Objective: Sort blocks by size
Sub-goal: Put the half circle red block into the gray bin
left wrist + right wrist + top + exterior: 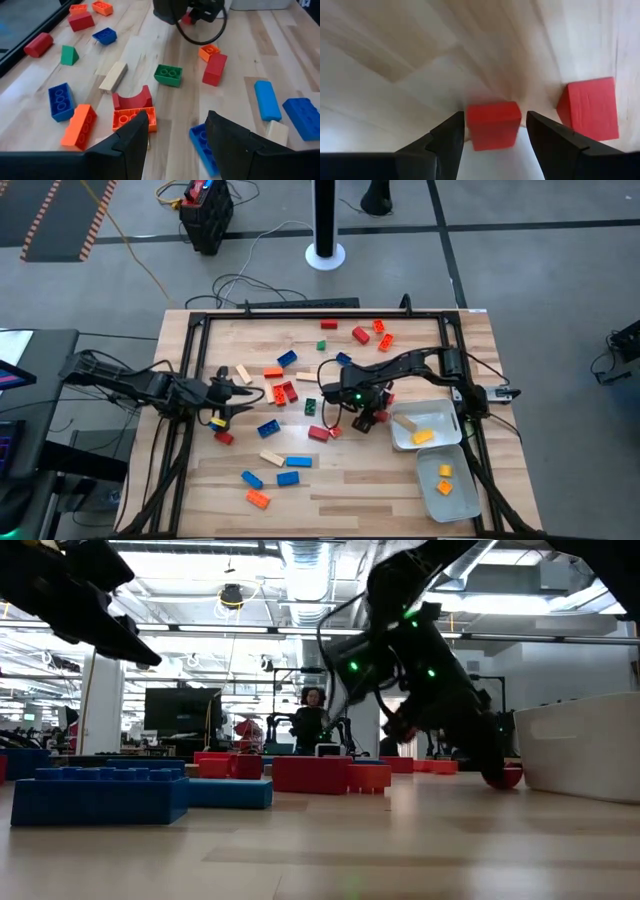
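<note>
Red block (493,125) between open right tool (492,135) fingers, seemingly ungripped.

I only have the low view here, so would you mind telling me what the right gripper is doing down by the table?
Observer: The right gripper is low over the wood with its fingers open on either side of a small red block; they are not closed on it.
Operator: Thank you. Is anything else close to that block?
Observer: Yes, a second red block lies just beside it, outside the fingers.
Operator: And what is in the white trays?
Observer: The upper tray holds a tan block and a yellow block; the lower tray holds two small orange-yellow blocks.
</note>
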Controlling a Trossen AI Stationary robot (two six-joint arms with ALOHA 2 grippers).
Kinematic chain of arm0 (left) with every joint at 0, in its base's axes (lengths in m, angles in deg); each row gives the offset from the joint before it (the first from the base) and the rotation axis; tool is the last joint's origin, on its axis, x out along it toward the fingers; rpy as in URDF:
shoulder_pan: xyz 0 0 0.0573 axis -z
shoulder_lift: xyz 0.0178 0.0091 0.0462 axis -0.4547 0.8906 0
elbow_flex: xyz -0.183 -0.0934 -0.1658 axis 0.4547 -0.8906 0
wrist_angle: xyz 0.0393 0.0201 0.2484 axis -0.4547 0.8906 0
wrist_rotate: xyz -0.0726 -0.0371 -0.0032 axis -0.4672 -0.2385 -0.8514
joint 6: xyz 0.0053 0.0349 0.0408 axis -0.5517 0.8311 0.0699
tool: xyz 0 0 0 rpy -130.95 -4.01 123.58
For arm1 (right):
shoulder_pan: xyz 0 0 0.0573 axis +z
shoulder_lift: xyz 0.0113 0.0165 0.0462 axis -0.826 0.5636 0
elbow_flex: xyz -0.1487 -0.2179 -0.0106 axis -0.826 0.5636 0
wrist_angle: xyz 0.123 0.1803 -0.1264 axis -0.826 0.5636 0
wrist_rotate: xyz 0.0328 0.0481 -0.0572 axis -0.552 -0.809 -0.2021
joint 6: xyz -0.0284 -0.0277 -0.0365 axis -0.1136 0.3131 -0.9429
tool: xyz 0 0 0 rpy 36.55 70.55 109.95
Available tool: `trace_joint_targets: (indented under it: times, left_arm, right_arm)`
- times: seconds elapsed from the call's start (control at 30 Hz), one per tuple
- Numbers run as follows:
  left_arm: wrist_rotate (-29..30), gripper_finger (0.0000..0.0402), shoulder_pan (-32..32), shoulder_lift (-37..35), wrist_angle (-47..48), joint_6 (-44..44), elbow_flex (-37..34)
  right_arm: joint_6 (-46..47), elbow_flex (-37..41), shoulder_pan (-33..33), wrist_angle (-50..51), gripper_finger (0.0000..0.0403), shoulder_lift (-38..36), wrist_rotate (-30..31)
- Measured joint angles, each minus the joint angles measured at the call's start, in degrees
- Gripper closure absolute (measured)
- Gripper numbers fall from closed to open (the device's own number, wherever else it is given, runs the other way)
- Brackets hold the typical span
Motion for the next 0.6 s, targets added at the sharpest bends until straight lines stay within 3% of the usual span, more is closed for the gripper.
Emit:
trace_joint_targets:
  times: [0.23,0.43,0.6]
  left_arm:
    - [0.00,0.0213,0.35,0.04,-1.26,1.29,0.02]
    - [0.02,0.0213,0.35,0.04,-1.46,2.18,0.02]
    - [0.04,0.0213,0.35,-0.42,-2.82,4.62,0.05]
  right_arm:
    - [-1.67,1.30,0.55,-0.69,0.0165,-0.02,-0.19]
    - [-3.38,1.35,0.81,-2.47,0.0247,-0.04,0.32]
    - [-4.26,-0.47,1.98,-4.01,0.0251,-2.18,3.15]
